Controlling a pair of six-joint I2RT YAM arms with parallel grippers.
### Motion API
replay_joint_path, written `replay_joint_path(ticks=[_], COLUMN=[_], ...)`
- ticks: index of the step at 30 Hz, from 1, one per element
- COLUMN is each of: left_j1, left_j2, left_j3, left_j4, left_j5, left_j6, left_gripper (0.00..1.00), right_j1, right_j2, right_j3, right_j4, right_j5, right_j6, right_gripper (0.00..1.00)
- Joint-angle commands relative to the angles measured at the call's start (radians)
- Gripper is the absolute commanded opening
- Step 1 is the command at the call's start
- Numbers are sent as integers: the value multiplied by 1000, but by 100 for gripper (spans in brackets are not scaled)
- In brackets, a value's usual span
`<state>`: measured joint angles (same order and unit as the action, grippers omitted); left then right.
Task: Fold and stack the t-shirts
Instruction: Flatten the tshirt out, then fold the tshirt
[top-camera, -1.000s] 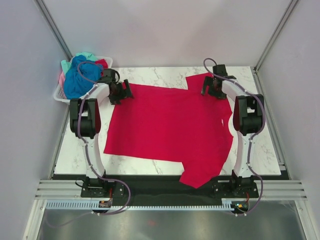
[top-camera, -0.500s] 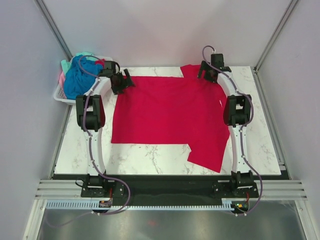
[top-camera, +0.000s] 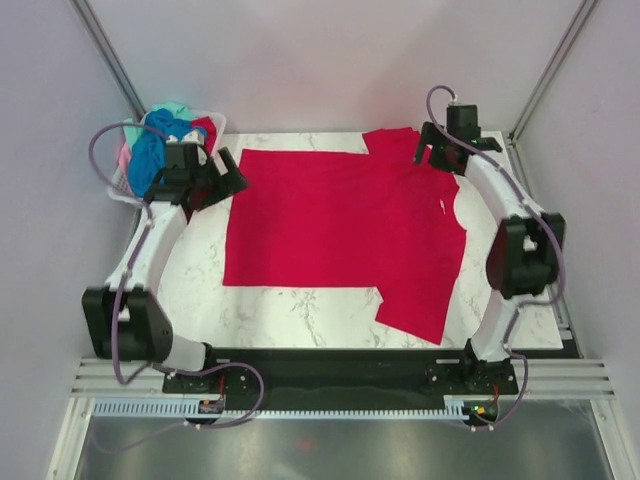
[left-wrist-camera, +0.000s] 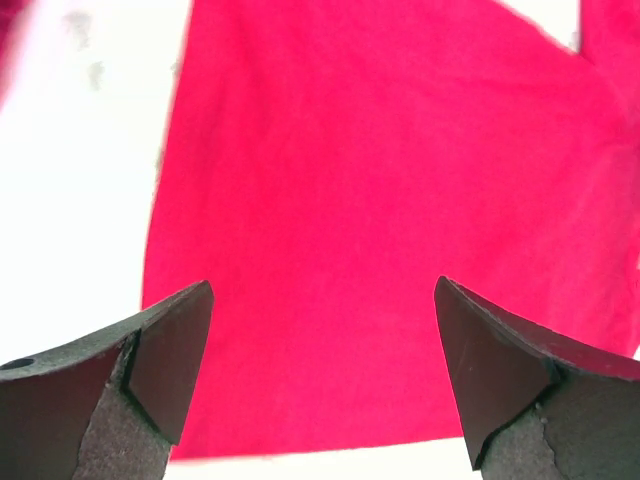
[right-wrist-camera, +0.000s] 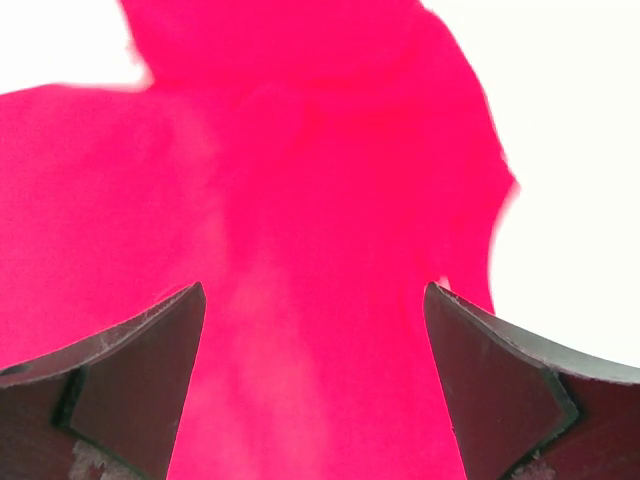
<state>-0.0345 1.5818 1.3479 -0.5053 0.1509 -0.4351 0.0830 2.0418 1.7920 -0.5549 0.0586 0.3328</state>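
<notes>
From above I saw one soft red t-shirt (top-camera: 340, 230) lying flat, just right of one white slatted basket (top-camera: 118, 190) stuffed with bunched shirts (top-camera: 150, 160). The left gripper (top-camera: 222, 175) was beside the basket and the right gripper (top-camera: 435, 152) was far from it. In the left wrist view, two dark wedge fingers (left-wrist-camera: 150, 370) stood wide apart over red cloth, holding nothing. The right wrist view showed the same.
</notes>
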Motion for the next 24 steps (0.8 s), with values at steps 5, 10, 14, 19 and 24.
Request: replay_joint_path(ticks=[5,10,14,19,24], left_j1=[59,62,62,62,62], left_j2=[-382,-503,-517,-502,-487], left_j3=[-556,-759,-814,-874,-911], left_j4=[65,109,152,223,257], left_j5=[-24,-49,-68,-117,-134], left_j6=[-132,-220,-267,-300,-310], left_gripper=[96,87,83,79,71], right_j1=[30,161,224,231,230], right_j2=[-599,-992,-1152,-1259,-1293], right_j3=[-583,-928,-1033,-1103,-1128], right_j4=[94,115,35,-49,-111], right_j5=[-125,-134,-103,-43,-14], right_j6=[118,253,337,362,377], right_gripper=[98,98,98,98,97])
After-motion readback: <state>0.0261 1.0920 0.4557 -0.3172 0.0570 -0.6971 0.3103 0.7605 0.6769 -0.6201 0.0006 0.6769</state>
